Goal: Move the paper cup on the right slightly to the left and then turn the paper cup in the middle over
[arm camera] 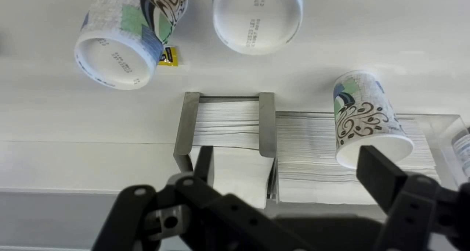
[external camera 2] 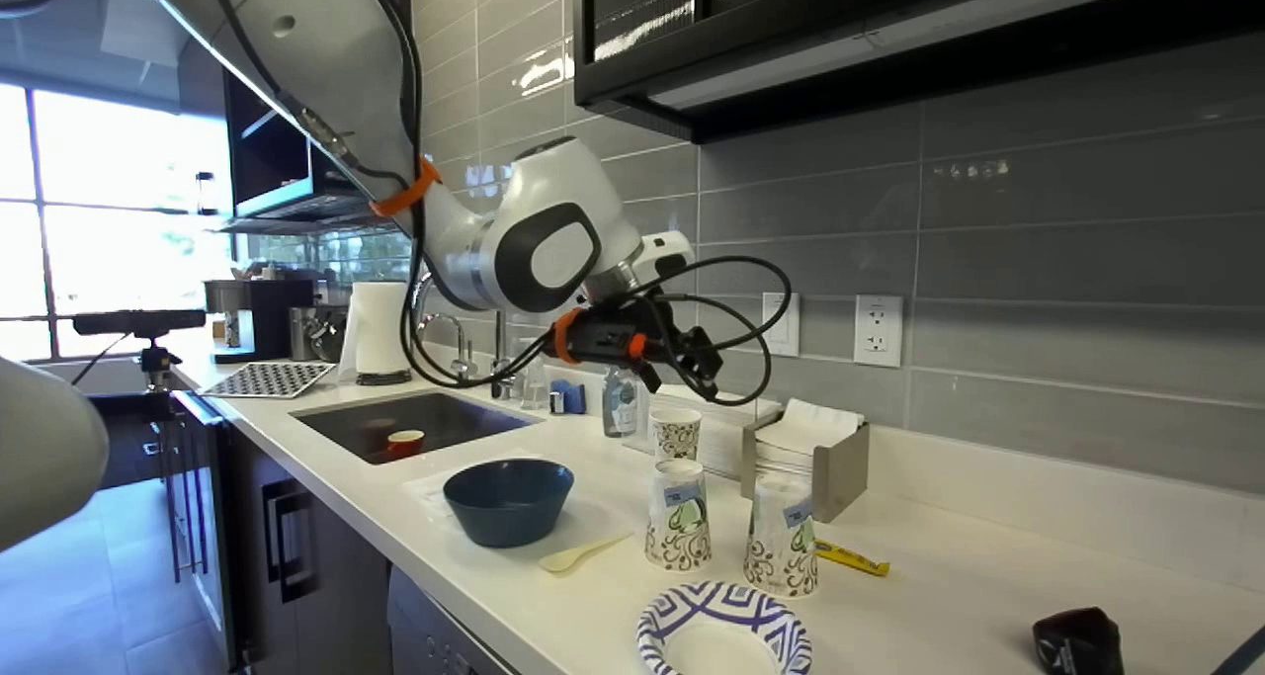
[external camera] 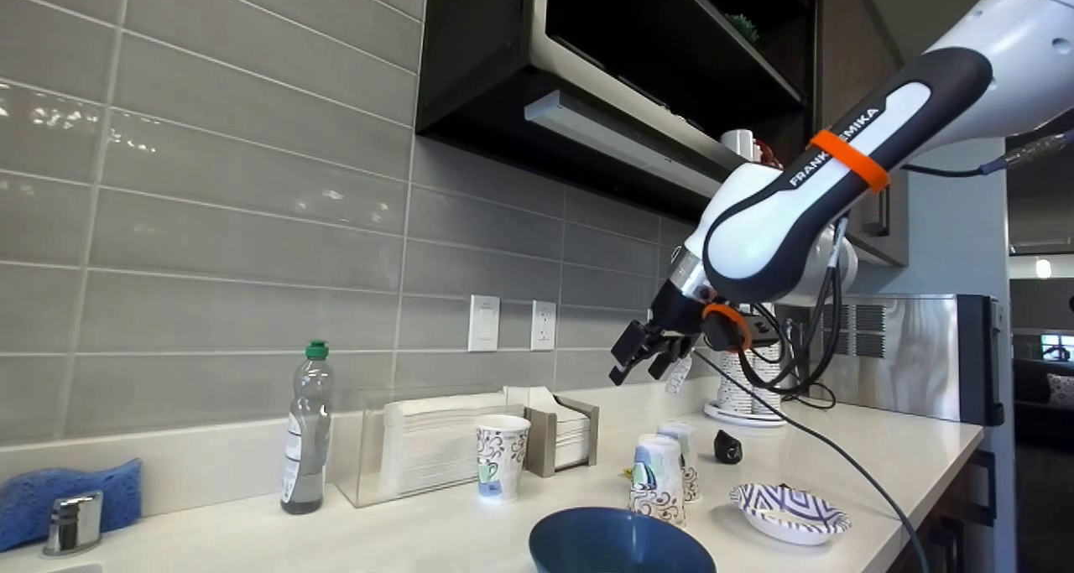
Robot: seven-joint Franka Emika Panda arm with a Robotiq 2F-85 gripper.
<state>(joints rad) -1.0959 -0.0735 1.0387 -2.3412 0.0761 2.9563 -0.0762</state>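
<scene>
A pale spoon [external camera 2: 577,555] lies beside a blue bowl [external camera 2: 506,523].

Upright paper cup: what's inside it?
Only white inner surface shows inside the upright paper cup. In the wrist view, a gripper finger covers part of its mouth; the bottom can't be made out in any view, so I can't call it empty.

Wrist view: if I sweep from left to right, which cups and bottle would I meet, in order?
Left overturned paper cup → middle overturned paper cup → upright paper cup → bottle, cut off by the right edge.
</scene>
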